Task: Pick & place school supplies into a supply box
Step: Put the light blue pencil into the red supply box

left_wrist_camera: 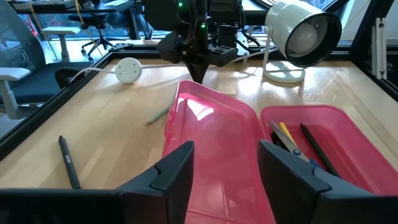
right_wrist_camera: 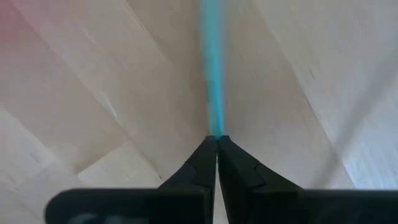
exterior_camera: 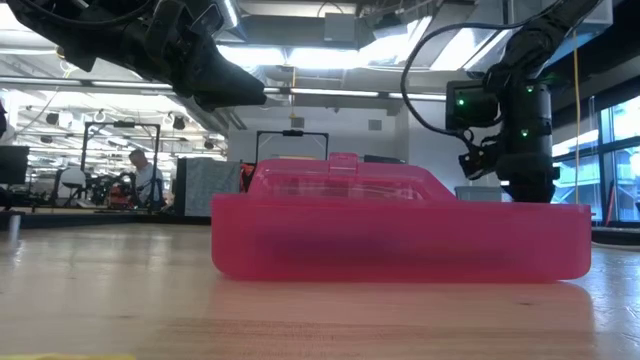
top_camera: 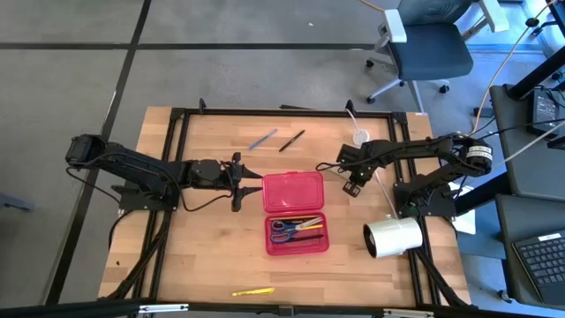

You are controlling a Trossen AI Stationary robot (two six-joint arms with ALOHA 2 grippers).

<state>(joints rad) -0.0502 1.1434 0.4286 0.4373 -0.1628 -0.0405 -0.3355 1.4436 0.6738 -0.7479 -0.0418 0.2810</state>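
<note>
The red supply box lies open mid-table, with its lid [top_camera: 293,190] toward the far side and its tray [top_camera: 297,234] toward the near side. The tray holds blue-handled scissors [top_camera: 284,228] and pencils. My left gripper [top_camera: 240,181] is open at the lid's left edge [left_wrist_camera: 186,118] and touches nothing. My right gripper [top_camera: 356,180] hangs right of the lid's far corner, shut on a teal pen [right_wrist_camera: 213,68]. A blue pen [top_camera: 262,140] and a black pen [top_camera: 292,140] lie flat beyond the box. A yellow pencil [top_camera: 253,291] lies near the near edge. My right gripper pinches the teal pen's end [right_wrist_camera: 215,127] between its two fingertips. The pen runs straight on past them, in line with the fingers. In the left wrist view the fingers [left_wrist_camera: 199,68] point down from above. I cannot tell whether the pen's far end rests on the wood.
A big white lamp [top_camera: 393,237] stands right of the tray. A small white disc [top_camera: 360,136] with a cord lies behind my right gripper. A blurred green streak [left_wrist_camera: 158,115] shows beside the lid. A black frame borders the table. Bare wood lies left and near.
</note>
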